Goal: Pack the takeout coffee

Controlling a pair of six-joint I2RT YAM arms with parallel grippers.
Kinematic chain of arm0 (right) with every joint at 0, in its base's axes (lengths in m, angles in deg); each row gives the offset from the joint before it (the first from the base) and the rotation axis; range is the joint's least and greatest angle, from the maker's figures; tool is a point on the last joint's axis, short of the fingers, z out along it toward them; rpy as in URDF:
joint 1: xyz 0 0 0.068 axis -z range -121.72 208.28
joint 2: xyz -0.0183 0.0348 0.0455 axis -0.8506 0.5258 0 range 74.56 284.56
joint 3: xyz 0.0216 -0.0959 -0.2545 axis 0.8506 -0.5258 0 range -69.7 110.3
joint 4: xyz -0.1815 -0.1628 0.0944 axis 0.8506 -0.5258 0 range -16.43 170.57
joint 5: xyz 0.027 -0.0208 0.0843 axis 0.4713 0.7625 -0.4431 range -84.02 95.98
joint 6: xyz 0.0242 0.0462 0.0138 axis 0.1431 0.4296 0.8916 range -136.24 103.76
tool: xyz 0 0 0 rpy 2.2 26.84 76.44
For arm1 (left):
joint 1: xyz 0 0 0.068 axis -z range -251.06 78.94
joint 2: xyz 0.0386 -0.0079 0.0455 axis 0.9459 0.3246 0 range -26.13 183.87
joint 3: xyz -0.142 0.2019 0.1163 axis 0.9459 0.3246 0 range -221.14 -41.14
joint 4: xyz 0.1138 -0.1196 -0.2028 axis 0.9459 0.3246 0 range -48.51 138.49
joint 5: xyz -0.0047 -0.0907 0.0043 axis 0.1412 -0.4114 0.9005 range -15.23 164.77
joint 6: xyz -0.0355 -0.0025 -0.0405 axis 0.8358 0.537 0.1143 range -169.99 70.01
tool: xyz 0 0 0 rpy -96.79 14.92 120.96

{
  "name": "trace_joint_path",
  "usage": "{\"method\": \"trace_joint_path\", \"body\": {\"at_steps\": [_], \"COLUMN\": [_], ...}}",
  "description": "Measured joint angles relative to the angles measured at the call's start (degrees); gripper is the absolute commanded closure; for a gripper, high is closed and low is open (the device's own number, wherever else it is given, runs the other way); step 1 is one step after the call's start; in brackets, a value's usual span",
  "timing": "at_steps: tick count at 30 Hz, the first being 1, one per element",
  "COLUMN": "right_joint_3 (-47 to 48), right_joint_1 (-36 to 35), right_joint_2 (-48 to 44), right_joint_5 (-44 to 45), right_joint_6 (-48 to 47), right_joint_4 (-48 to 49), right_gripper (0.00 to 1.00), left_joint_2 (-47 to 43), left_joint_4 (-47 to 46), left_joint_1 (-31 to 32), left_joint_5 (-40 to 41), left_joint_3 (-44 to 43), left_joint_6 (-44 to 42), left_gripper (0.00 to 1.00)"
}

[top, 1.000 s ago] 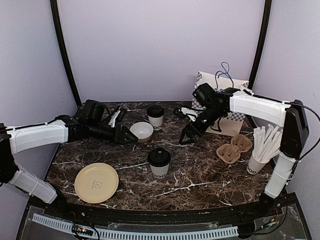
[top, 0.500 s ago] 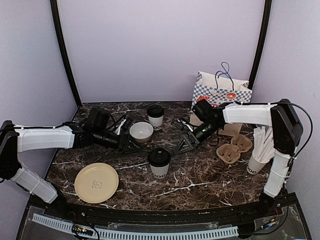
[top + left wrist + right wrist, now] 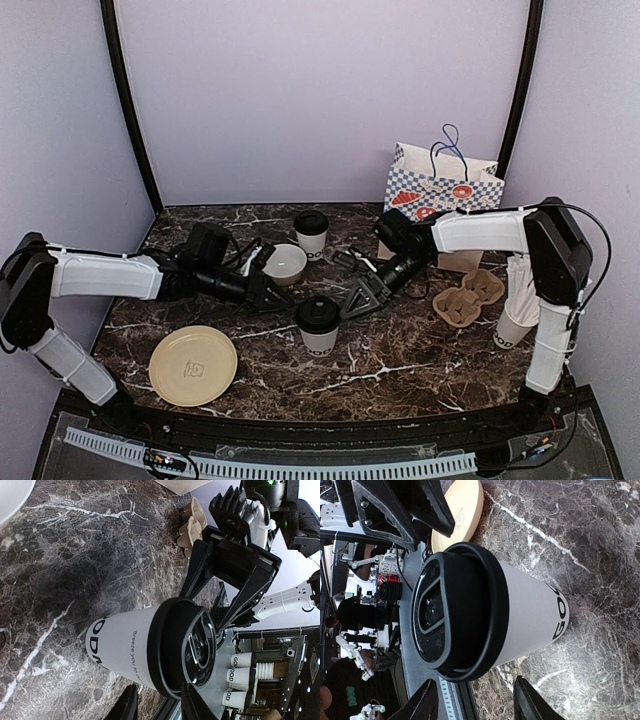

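Two takeout coffee cups stand upright on the marble table, both white with black lids. The near one [image 3: 319, 323] is at the centre and the far one [image 3: 311, 232] is behind it. My left gripper [image 3: 277, 298] comes at the near cup from the left and my right gripper [image 3: 353, 301] from the right. Their tips stand just short of its sides. In the left wrist view that cup [image 3: 145, 650] fills the space ahead of the open left gripper [image 3: 160, 690]. The right wrist view shows the same cup [image 3: 485, 615] just beyond the open right gripper [image 3: 476, 681].
A low white bowl [image 3: 285, 262] sits just behind the left gripper. A tan plate [image 3: 193, 365] lies front left. A cardboard cup carrier [image 3: 468, 295], a cup of white sticks [image 3: 525, 290] and a checkered paper bag [image 3: 440, 185] stand on the right.
Both arms have swung inward and down toward the near lidded cup, one from each side. Both grippers have narrowed their jaws, the right one more.
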Motion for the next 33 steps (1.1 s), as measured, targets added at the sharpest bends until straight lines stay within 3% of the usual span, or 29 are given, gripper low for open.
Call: {"method": "trace_joint_path", "body": {"at_steps": [20,33], "right_joint_3": [3.3,7.0], "right_joint_1": [0.1,-0.1], "right_joint_2": [6.2,8.7], "right_joint_5": [-4.3,-2.4], "right_joint_6": [-0.4,2.6], "right_joint_4": [-2.5,-8.4], "right_gripper": [0.52,0.61], "left_joint_2": [5.2,6.8], "left_joint_4": [-3.8,-1.1], "left_joint_1": [0.3,0.3], "left_joint_5": [-2.5,-2.1], "left_joint_3": [0.0,-1.5], "left_joint_6": [-0.1,-3.5], "left_gripper": [0.73,0.79]}}
